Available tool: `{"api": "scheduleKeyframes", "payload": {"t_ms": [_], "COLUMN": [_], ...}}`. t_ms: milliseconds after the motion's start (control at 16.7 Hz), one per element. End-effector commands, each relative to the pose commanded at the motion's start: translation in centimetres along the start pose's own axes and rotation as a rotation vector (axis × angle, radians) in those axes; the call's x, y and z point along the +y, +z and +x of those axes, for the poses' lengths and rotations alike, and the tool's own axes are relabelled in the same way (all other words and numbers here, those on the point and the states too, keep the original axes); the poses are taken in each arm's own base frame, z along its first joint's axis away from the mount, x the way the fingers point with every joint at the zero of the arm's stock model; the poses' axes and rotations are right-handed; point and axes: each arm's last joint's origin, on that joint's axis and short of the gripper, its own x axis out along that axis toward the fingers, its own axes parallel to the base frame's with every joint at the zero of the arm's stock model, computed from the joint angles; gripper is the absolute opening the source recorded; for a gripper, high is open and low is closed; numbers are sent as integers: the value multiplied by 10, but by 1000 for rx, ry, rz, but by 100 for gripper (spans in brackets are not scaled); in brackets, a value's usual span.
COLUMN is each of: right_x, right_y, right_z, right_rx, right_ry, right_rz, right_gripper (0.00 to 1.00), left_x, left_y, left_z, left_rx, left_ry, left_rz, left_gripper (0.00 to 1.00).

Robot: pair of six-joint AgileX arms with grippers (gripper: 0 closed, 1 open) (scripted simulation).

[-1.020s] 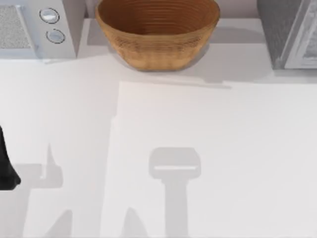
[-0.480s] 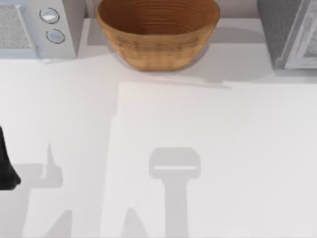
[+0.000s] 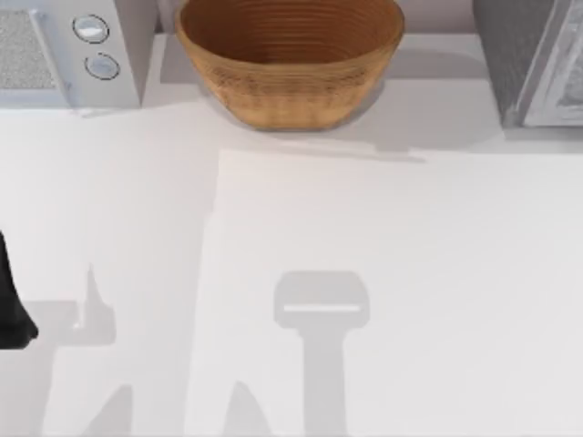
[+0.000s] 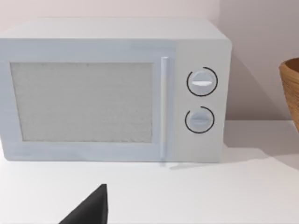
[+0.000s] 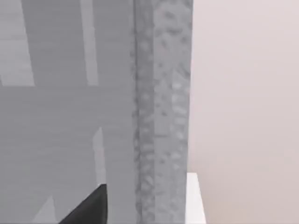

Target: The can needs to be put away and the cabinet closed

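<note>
The can is out of view. The grey cabinet (image 3: 533, 59) stands at the table's back right corner. In the right wrist view its flat grey face (image 5: 65, 93) and speckled edge (image 5: 163, 116) are close in front of my right gripper (image 5: 88, 207), of which a dark tip shows. I cannot tell whether the cabinet is open or closed. My left arm (image 3: 11, 305) sits at the table's left edge. In its wrist view a dark tip of my left gripper (image 4: 91, 207) points toward the microwave, with nothing held in sight.
A white microwave (image 3: 64, 50) with two round dials (image 4: 202, 100) stands at the back left. A large wicker bowl (image 3: 290, 59) sits at the back middle. The white table (image 3: 383, 237) carries only arm shadows across its middle and front.
</note>
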Motion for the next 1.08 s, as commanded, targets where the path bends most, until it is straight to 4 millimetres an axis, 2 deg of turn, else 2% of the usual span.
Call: {"api": "scheduleKeyframes", "payload": {"t_ms": [180,300,480,660,840,960,1080], "right_x": [-14,-14,2,29,53,61,61], "right_y": [63,108,173,225,257,265,266], "right_z": [5,4,-4,-16,-28,-31,-32], "right_rx": [3,6,11,9,-1,-4,-4], "right_ry": [-5,-8,-9,-8,-5,-4,-3], "right_rz": [3,8,17,15,1,-5,-5], "right_gripper": [100,100,100,100,100,100,100], "left_x": [0,0,0,0,0,0,0], "left_y": [0,0,0,0,0,0,0], "left_z": [0,0,0,0,0,0,0], "left_rx": [0,0,0,0,0,0,0], "left_ry": [0,0,0,0,0,0,0], "left_rz": [0,0,0,0,0,0,0], "left_gripper": [100,100,100,100,100,100,100]}}
